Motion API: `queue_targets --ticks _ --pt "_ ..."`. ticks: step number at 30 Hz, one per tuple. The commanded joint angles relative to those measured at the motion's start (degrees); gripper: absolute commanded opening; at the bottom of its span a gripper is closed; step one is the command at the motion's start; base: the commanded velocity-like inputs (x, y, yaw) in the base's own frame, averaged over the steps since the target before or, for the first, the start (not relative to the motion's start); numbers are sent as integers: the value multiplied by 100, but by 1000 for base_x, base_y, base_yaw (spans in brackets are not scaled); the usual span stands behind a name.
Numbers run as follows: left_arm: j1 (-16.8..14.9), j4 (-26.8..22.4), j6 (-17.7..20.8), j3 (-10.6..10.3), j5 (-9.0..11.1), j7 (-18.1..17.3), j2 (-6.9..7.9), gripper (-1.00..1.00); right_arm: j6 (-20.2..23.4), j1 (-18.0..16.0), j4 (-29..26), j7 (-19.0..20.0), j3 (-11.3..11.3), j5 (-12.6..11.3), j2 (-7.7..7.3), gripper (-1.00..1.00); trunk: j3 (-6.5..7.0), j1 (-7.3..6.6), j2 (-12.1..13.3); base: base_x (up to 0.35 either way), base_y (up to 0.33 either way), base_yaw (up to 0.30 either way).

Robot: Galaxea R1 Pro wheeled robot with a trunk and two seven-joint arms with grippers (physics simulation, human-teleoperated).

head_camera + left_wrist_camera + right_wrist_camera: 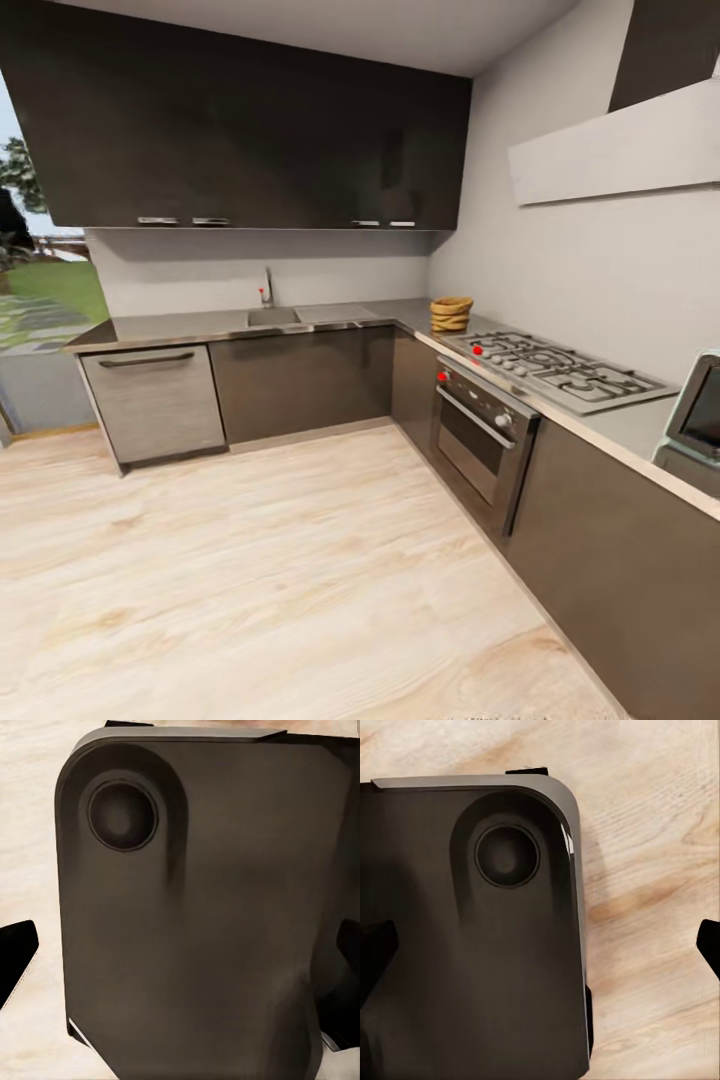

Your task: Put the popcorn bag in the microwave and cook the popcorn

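The popcorn bag (451,313), a small tan-brown sack with a rolled rim, stands on the grey countertop (190,327) at the corner, just beyond the hob. At the view's right edge, the pale mint-blue microwave (692,420) sits on the same worktop, partly cut off, with its dark door facing left. No popcorn kernels can be made out. In the wrist views, my left gripper (180,960) and right gripper (544,952) hang open over my own dark base, with black fingertips (16,958) (709,943) far apart and nothing between them.
A gas hob (555,370) with a dark built-in oven (480,430) below lies between bag and microwave. A sink with a faucet (268,300) and a steel dishwasher front (155,400) line the back wall. Dark cabinets hang above. Light wooden floor (250,580) stretches ahead.
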Motion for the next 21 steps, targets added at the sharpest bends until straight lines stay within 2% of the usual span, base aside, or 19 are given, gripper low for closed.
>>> queue_targets --ticks 1,21 --pt "0 -3 -1 -1 41 1 -1 100 -30 -3 9 23 -8 -52 -1 100 -4 0 -2 4 3 -283" --pt "0 -3 -10 -1 32 1 -7 100 -30 -3 11 23 -16 -54 0 100 -4 0 -2 0 0 -288"
